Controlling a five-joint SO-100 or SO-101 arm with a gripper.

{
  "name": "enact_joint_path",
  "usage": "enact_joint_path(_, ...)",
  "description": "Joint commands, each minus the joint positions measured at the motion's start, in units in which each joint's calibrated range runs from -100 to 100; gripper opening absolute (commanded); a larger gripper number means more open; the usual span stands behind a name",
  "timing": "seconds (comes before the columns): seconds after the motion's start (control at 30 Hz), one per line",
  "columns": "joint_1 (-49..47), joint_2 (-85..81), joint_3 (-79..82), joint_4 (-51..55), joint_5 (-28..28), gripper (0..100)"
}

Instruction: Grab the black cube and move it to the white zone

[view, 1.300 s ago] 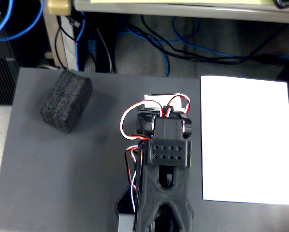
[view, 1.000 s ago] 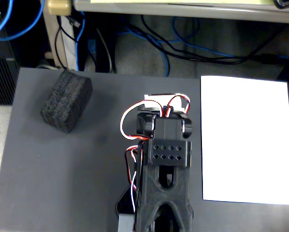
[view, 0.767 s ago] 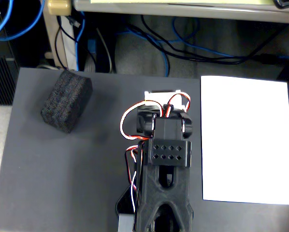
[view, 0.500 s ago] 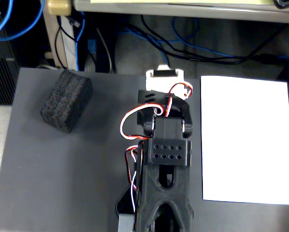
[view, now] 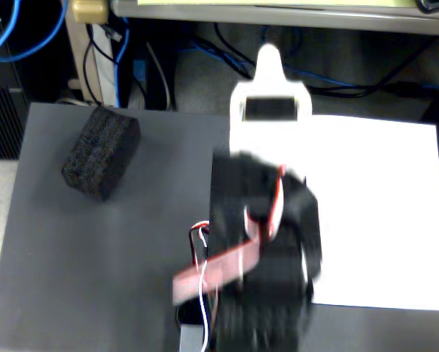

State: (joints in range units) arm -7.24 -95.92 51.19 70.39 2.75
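While the black cube (view: 102,153) sits untouched on the dark mat (view: 95,279) at the upper left of the fixed view, well apart from the white zone (view: 381,213) on the right, your arm (view: 263,242) blurs at centre. Whether the fingers are wide or narrow cannot be told. You would do well to swing left, spread them, and descend squarely over the foam's narrower sides.

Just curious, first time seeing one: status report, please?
Hand empty, state unclear. Black cube on grey mat, far from white zone. Arm between them.
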Motion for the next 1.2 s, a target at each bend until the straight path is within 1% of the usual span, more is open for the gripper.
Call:
enact_joint_path(0.0, -7.70, 1.80, -19.64, 14.43, 0.23, 1)
enact_joint_path(0.07, -12.92, 7.01, -17.73, 15.72, 0.23, 1)
enact_joint_path(0.13, -13.95, 19.02, -18.01, 15.46, 0.18, 1)
enact_joint_path(0.23, -14.10, 37.16, -18.01, 9.03, 0.55, 1)
enact_joint_path(0.3, -14.10, 47.66, -18.19, 6.28, 3.17, 1)
enact_joint_path(0.37, -14.17, 56.82, -18.46, 4.74, 4.42, 1)
enact_joint_path(0.43, -14.17, 64.63, -24.53, 5.68, 6.15, 1)
enact_joint_path(0.5, -15.13, 72.70, -33.15, 8.77, 6.47, 1)
enact_joint_path(0.6, -26.02, 83.28, -43.57, 17.17, 6.47, 1)
enact_joint_path(0.63, -28.01, 85.38, -45.20, 19.66, 6.47, 1)
enact_joint_path(0.7, -30.14, 86.39, -45.57, 21.29, 6.52, 1)
enact_joint_path(0.77, -33.09, 86.39, -45.48, 24.64, 9.40, 1)
enact_joint_path(0.93, -41.77, 86.39, -45.66, 28.50, 9.50, 1)
enact_joint_path(1.03, -41.84, 87.14, -45.66, 28.41, 9.61, 1)
enact_joint_path(1.07, -41.77, 87.23, -46.38, 28.32, 10.18, 3)
enact_joint_path(1.1, -41.25, 87.23, -47.74, 28.32, 11.23, 8)
enact_joint_path(1.13, -39.05, 87.23, -48.92, 28.15, 11.70, 13)
enact_joint_path(1.17, -37.06, 87.23, -49.65, 27.64, 12.07, 17)
